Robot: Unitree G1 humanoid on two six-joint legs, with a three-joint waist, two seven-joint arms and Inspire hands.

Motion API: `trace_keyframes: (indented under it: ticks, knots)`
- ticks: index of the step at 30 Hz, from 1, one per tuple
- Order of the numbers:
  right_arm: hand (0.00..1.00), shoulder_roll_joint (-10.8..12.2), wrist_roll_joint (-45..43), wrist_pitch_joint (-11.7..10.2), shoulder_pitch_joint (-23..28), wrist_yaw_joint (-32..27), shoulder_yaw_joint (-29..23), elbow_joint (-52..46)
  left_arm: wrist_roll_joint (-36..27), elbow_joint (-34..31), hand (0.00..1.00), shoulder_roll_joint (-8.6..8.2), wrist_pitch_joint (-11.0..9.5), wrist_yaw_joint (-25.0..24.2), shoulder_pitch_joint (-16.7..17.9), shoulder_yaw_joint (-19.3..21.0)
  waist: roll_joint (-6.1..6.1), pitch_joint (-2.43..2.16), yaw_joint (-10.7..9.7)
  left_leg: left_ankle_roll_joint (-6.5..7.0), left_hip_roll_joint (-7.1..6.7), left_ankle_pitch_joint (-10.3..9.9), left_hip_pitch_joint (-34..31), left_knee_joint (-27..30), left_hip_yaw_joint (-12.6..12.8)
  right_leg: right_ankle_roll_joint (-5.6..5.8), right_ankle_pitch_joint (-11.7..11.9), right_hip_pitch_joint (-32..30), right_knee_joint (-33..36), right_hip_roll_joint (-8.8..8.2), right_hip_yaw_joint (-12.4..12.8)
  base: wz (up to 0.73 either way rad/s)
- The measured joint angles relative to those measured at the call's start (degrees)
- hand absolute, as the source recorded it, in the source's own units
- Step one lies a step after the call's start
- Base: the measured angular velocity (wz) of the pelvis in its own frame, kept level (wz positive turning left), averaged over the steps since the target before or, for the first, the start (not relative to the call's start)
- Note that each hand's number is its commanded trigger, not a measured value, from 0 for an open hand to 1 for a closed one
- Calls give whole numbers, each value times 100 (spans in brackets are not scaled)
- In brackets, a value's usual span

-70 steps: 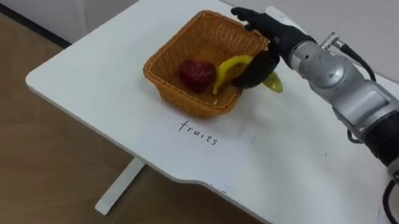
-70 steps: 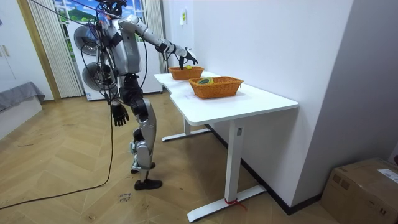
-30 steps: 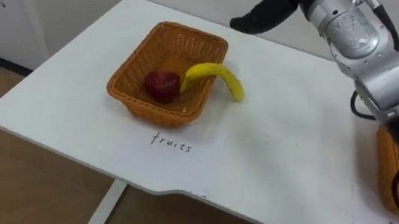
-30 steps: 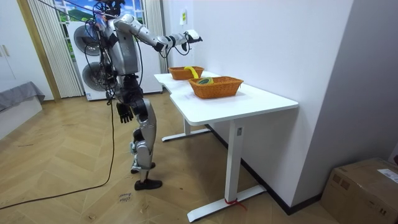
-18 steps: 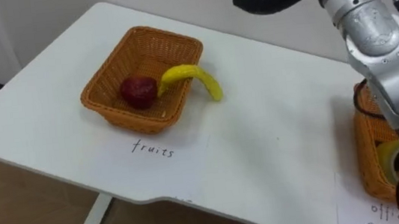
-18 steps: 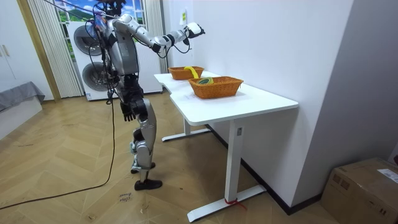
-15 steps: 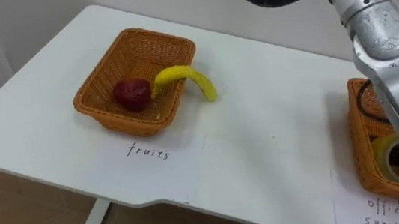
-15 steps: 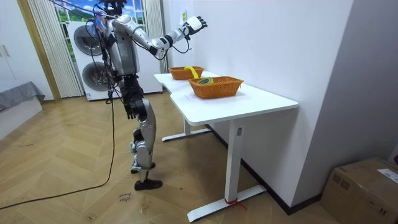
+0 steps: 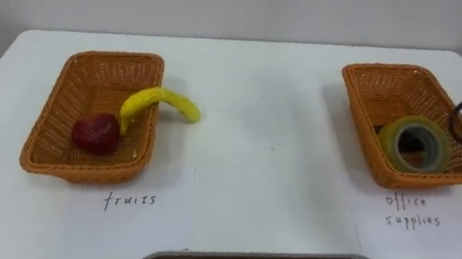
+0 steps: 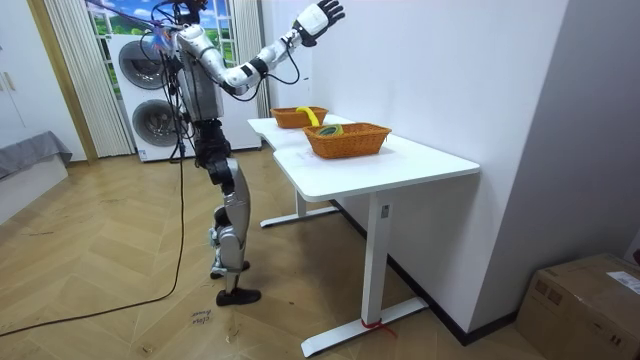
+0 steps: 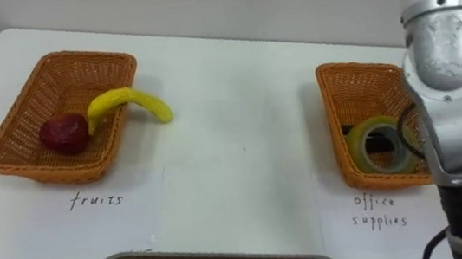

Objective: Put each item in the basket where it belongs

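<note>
Two handwritten labels (image 9: 130,199) front two baskets (image 9: 100,166).

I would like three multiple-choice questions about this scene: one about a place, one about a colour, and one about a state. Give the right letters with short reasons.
1. Where does the banana lie relative to the fruit basket?
A. Wholly inside it
B. Across its rim, one end outside
C. Wholly outside, apart from it

2. What colour is the round fruit beside the banana?
A. Green
B. Orange
C. Red

3. How is the right hand?
A. Shut on the banana
B. Raised, open, empty
C. Shut on the round fruit

Answers: 1 B, one end sticks out past the rim. 2 C, it is dark red. 3 B, the room view shows its fingers spread, held high.
</note>
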Motion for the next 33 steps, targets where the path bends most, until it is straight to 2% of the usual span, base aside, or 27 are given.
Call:
trace_keyframes:
  ticks: [6,10,13,17,21,25,33]
  knots:
    - [0,-7,191,-193,267,-416,-549,-108,-9,-3,0,-12,-251,-99,30,-9,53,7,-243,-12,56,-37,104,-60,241,-7,6,-49,12,67,225,-23]
    - [0,-9,390,-464,553,-711,-1118,-272,5,-2,0,-28,-402,-204,118,5,130,-3,-396,-24,87,-63,147,-92,344,-9,6,-73,45,101,294,-13]
    - [0,-10,602,-503,649,-969,-1453,-266,47,-2,0,-25,-411,-224,159,12,161,16,-520,-28,99,-64,184,-150,442,-9,6,-104,44,112,314,-16]
    - [0,-10,820,-623,1121,-1359,-1773,-266,65,-2,0,-12,-422,-222,211,16,154,4,-645,-48,111,-87,226,-141,460,-9,6,-98,32,130,316,-7]
    - [0,-9,1240,-625,1482,-1688,-1982,-171,63,23,0,8,-439,-189,248,47,148,6,-694,-53,114,-99,218,-150,485,-13,4,-132,45,161,454,-11]
    - [0,-9,1829,-730,1829,-2132,-2308,144,31,40,0,11,-480,-154,246,64,138,7,-733,-49,113,-106,193,-152,557,-16,5,-179,-38,173,515,-7]
    - [0,0,2755,-820,2274,-2617,-2499,953,30,46,0,0,-493,-123,269,169,165,2,-848,-69,121,-125,227,-220,701,-26,12,-189,-56,234,647,-8]
